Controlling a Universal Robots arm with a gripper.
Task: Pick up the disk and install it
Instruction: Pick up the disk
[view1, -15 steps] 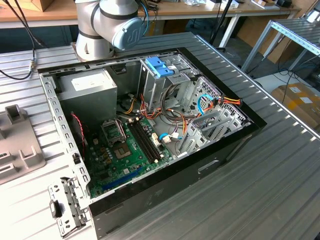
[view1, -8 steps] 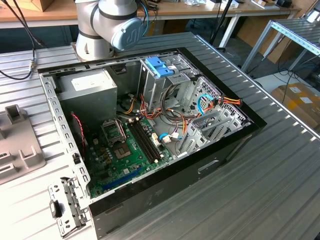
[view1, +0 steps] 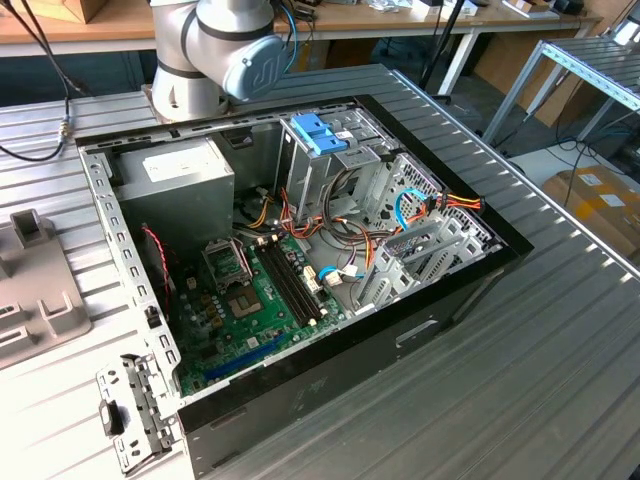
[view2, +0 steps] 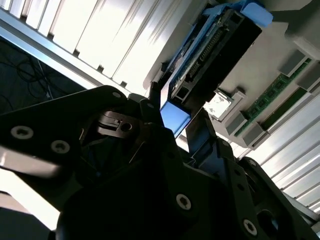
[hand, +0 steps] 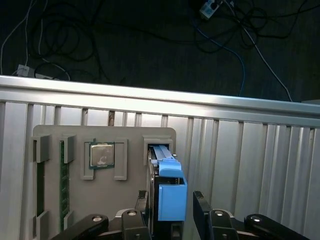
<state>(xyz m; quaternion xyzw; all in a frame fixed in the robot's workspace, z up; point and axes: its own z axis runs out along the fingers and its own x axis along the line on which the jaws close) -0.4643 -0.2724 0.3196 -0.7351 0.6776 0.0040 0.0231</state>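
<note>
Two dark fingers (hand: 200, 205) of the tool (hand: 170, 199) are standing spread in the first wrist view, one on each side of the disk (hand: 168, 187). The tool is sitting open around the disk and is not clamping it. A dark gap is showing between the disk's blue side and the finger next to it, while the other finger is lying just beside the metal face. The disk is standing on edge in a slot of a grey holder (hand: 130, 137), directly between the fingers. Farther out from the tool on the same holder, a square processor chip (hand: 101, 155) is lying flat in a recess, and a green memory stick (hand: 64, 180) is sitting in a slot beyond it. The holder is resting on a ribbed metal tabletop (hand: 250, 165). Past the tabletop's edge, ahead of the tool, cables (hand: 225, 30) are trailing over a dark floor.

In the second wrist view the tool (view2: 177, 107) is facing the disk's connector end. The disk (view2: 215, 50) is rising between the fingers, with a patch of its blue side showing in the gap. The chip and the memory stick are sitting just beyond the tool.

In the exterior view the arm (view1: 215, 45) is standing behind an open computer case (view1: 400, 340) that is lying on the tabletop. Inside the case, a grey box with a white sticker (view1: 175, 185) is sitting beside a metal cage with a light-blue top (view1: 320, 135), and both are standing above a green motherboard (view1: 250, 290).
</note>
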